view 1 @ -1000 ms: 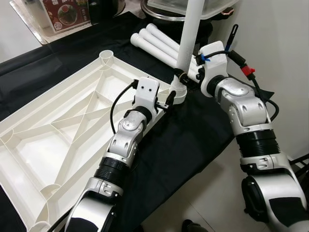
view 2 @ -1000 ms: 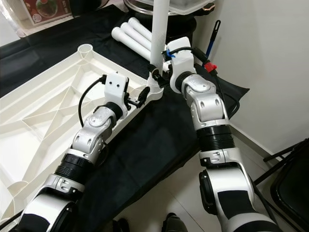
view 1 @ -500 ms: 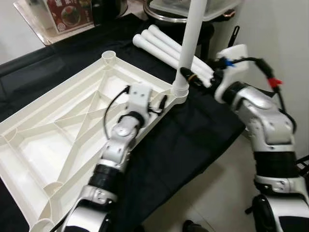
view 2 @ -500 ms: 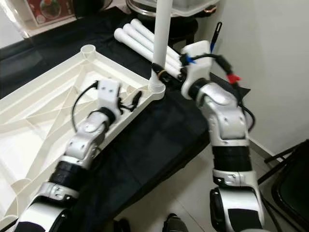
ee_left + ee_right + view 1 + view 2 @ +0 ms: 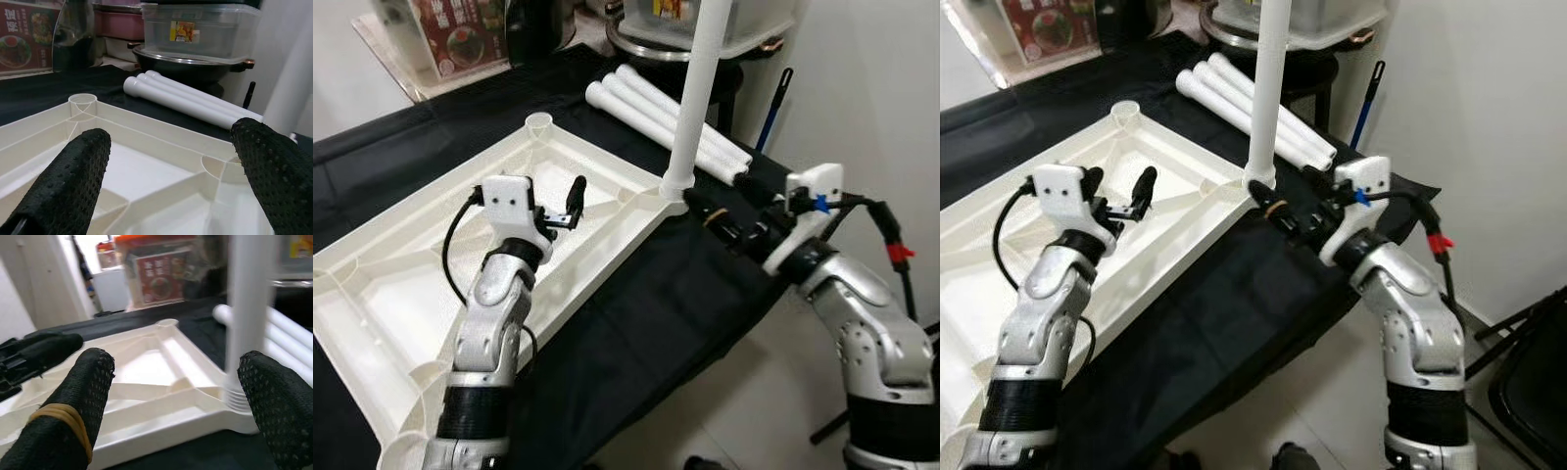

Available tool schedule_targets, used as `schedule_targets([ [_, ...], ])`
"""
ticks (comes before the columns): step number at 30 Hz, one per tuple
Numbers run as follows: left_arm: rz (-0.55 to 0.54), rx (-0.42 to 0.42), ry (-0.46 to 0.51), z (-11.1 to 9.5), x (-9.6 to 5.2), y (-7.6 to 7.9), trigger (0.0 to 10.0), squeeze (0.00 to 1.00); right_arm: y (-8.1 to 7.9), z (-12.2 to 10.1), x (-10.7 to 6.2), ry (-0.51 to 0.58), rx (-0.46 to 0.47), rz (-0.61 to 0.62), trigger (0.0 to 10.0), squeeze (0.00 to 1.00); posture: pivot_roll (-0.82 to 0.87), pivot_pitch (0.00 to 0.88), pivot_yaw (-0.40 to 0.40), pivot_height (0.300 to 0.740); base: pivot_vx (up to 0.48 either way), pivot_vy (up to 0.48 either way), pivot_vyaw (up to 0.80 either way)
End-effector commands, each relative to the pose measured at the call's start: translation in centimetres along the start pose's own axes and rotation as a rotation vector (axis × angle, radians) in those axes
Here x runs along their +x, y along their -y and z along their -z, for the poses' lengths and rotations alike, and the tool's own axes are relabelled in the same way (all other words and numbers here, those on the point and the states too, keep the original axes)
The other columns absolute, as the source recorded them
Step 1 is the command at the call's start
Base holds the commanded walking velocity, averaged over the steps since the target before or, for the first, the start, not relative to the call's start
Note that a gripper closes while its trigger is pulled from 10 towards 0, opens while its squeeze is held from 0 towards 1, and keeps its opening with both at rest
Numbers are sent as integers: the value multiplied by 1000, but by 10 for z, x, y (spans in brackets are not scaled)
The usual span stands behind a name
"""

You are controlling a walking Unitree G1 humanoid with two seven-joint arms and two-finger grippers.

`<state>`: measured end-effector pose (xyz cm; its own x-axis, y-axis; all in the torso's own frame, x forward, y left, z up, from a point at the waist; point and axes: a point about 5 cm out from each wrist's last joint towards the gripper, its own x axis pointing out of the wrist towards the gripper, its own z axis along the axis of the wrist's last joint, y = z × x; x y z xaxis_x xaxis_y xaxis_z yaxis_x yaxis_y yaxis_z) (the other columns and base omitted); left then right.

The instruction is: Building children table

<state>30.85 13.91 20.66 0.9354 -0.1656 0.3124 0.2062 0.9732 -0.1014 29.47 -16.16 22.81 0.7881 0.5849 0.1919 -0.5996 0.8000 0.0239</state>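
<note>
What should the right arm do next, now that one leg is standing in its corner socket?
Probably swing the right gripper, jaws open and holding nothing, to the three loose legs lying on the black cloth and grasp one. The standing leg is seated upright in the tabletop, and the far corner socket holds no leg.

1. Both head eyes look forward and steeply down over the upturned white table panel (image 5: 460, 245).
2. The left wrist camera sits low, close over that panel.
3. The right wrist camera faces the upright leg (image 5: 249, 308); all four views share it.
</note>
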Motion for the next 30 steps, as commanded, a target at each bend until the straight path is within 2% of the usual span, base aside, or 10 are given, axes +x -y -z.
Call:
schedule_targets([
  [1,17,-30,-23,4,-9,6,10000,0,-16,5,7,-11,-22,-71,10000,0,-57,69,-13,740,274,-390,0],
  [6,23,-64,-57,13,-17,11,10000,0,-22,8,10,-9,-25,-123,10000,0,-55,59,-25,740,269,-395,0],
  [11,30,-75,-85,20,-19,15,10000,0,-28,6,10,-14,-60,-195,10000,0,-61,57,-29,740,262,-400,794],
  [20,42,-85,-100,20,-17,21,10000,0,-34,14,8,-67,-87,-246,10000,0,-71,61,-23,740,248,-408,794],
  [27,50,-115,-111,20,-16,22,10000,0,-34,21,5,-96,-106,-246,10000,0,-67,67,-22,740,0,0,796],
  [30,94,-121,-109,18,-18,24,10000,0,-35,22,4,-98,-90,-255,10000,0,-68,68,-19,740,0,0,0],
])
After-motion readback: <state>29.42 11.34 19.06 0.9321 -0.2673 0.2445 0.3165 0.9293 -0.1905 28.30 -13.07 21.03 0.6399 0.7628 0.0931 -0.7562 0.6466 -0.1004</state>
